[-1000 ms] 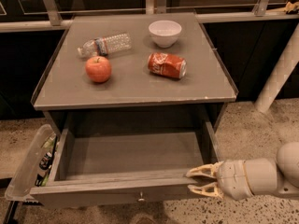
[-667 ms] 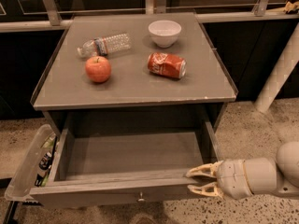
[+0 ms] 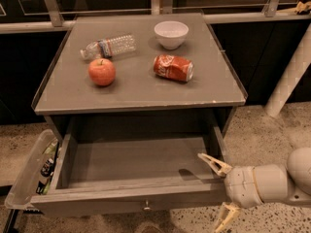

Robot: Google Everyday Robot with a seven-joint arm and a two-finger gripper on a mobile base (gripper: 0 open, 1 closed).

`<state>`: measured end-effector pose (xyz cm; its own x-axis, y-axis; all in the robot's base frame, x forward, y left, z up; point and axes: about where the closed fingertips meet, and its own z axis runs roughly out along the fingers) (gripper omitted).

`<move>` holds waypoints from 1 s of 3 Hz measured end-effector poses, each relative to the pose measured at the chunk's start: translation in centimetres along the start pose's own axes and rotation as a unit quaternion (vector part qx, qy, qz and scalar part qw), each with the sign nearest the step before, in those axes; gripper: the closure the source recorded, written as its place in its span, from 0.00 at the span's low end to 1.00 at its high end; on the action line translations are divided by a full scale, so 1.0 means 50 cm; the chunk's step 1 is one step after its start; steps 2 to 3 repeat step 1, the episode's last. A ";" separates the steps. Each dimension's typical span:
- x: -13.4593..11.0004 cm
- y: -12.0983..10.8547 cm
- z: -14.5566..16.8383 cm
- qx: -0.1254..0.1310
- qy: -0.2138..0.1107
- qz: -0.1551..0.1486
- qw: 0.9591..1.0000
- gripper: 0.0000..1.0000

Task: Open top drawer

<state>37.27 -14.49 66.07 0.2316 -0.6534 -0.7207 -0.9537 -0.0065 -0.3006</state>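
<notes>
The top drawer stands pulled far out under the grey tabletop. Its shallow grey box is empty and its small brass knob shows at the centre of the front. My gripper is at the drawer's right front corner, coming in from the right. Its fingers are spread wide: one fingertip lies over the drawer's right inner corner, the other hangs below and in front of the drawer front. It holds nothing.
On the tabletop lie a plastic bottle, a red apple, a white bowl and a crushed red can. A clear bin with packets hangs at the drawer's left side. A white post stands at the right.
</notes>
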 end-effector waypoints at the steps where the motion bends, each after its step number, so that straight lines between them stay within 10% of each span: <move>1: 0.000 0.000 0.000 0.000 0.000 0.000 1.000 0.00; 3: 0.000 0.000 0.000 0.000 0.000 0.000 1.000 0.00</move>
